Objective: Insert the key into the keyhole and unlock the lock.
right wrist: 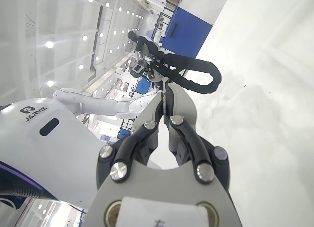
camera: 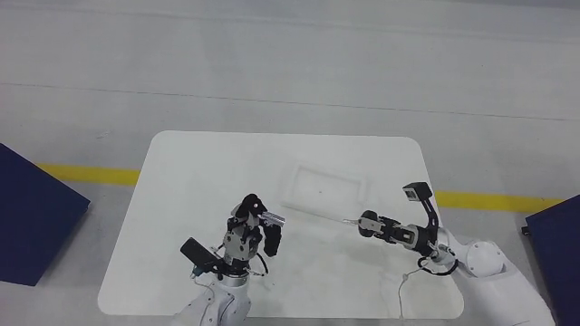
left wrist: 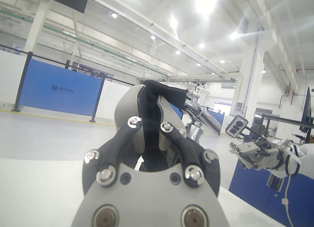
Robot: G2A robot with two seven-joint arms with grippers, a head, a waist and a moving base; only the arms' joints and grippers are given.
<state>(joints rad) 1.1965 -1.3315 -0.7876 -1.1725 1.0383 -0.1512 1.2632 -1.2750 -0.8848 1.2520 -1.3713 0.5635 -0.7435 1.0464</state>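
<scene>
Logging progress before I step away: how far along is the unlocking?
Done: left tool grips the lock by its black sleeve, held above the table; right tool pinches the key. In hand: key aimed toward the lock, a gap between them. Still to do: insert, turn, unlock.
</scene>
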